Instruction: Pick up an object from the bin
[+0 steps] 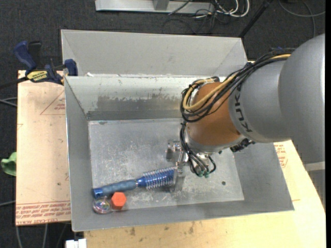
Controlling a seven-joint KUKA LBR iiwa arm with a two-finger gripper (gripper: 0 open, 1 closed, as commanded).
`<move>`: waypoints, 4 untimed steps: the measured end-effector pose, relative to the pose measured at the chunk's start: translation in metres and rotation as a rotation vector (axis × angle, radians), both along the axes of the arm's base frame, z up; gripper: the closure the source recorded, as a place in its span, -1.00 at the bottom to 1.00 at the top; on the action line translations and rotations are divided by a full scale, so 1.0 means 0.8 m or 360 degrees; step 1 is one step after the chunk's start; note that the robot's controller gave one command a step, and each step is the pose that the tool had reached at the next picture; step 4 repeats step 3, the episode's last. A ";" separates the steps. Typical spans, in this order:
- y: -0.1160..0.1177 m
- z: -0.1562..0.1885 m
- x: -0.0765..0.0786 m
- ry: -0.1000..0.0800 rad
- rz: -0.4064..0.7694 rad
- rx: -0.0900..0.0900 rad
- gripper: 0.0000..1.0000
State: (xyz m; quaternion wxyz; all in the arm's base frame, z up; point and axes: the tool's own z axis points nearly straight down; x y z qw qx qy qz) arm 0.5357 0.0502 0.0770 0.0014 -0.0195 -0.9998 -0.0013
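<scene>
You are looking down into a grey bin point(77, 138). Starting at the left, in the near left corner, a small clear bead point(101, 206) with a purplish tint is sitting on the floor close to the near wall. Just to its right an orange block point(119, 200) is resting, touching or almost touching the bead; you cannot tell which. Just far of those two, a blue brush point(137, 183) is lying flat. Its handle end is sitting beside the bead and the block, and its length is running rightward and slightly away from you toward the middle of the floor. Its right half is carrying a coil of blue and white bristles, and that bristled head is ending at the gripper point(179, 175).

The gripper is hanging low over the floor near the middle of the bin, somewhat toward the near wall, right at the bristled end of the brush. It is looking as if it is touching the head, but you cannot tell whether the brush is actually being held. You also cannot tell whether the gripper is wide or narrow, since the wrist is hiding much of it. Above it an orange cover point(212, 125) is wrapping the wrist, with black and yellow cables point(189, 98) looping over its far side. Further right, the thick grey arm point(289, 97) is reaching in over the bin's right wall.
</scene>
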 end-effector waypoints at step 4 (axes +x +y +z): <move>-0.016 0.157 -0.044 -0.0019 0.0135 -0.0004 1.00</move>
